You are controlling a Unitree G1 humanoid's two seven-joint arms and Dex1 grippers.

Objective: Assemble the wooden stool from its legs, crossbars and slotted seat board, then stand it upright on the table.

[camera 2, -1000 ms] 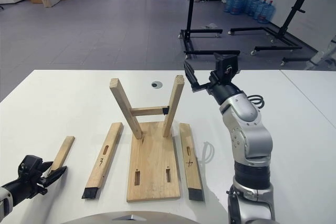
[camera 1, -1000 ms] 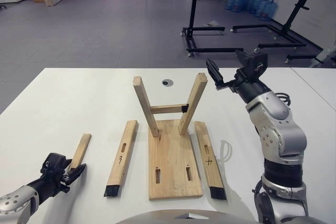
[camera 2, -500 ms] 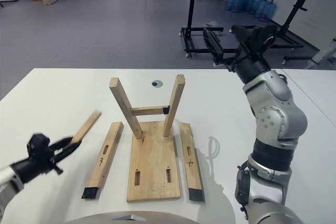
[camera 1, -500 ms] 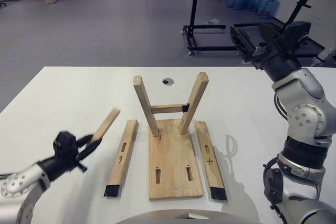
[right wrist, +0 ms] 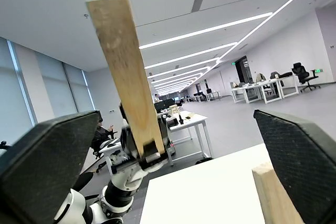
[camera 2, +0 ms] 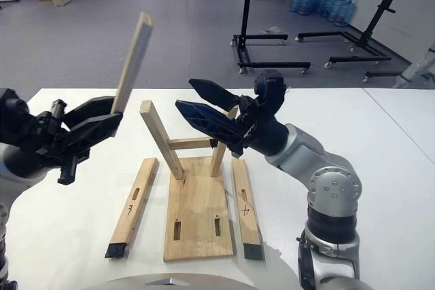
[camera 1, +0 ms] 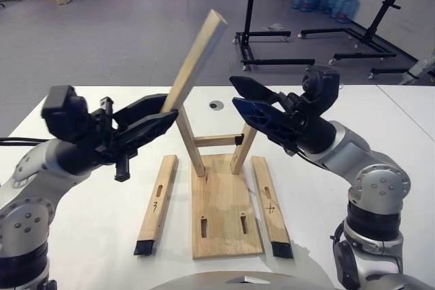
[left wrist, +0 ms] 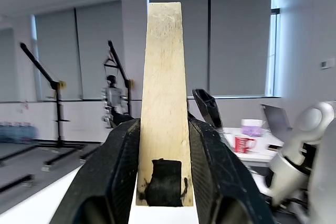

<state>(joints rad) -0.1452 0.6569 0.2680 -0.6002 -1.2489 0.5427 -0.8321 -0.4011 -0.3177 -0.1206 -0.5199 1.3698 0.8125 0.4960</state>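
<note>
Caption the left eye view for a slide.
Left gripper holds a crossbar aloft while the open right gripper faces it near the half-built stool.

Colour reference: stool parts, tools, table
Crossbar [camera 1: 194, 66], seat board [camera 1: 224, 215], left loose leg [camera 1: 156, 205] and right loose leg [camera 1: 270, 205]: pale wood. Each loose leg has a black end and a black hand-drawn mark. Crossbar end: black patch. Table [camera 1: 81, 188]: white. Left tool [camera 1: 170, 106]: black. Right tool [camera 1: 233, 91]: blue-black.
</note>
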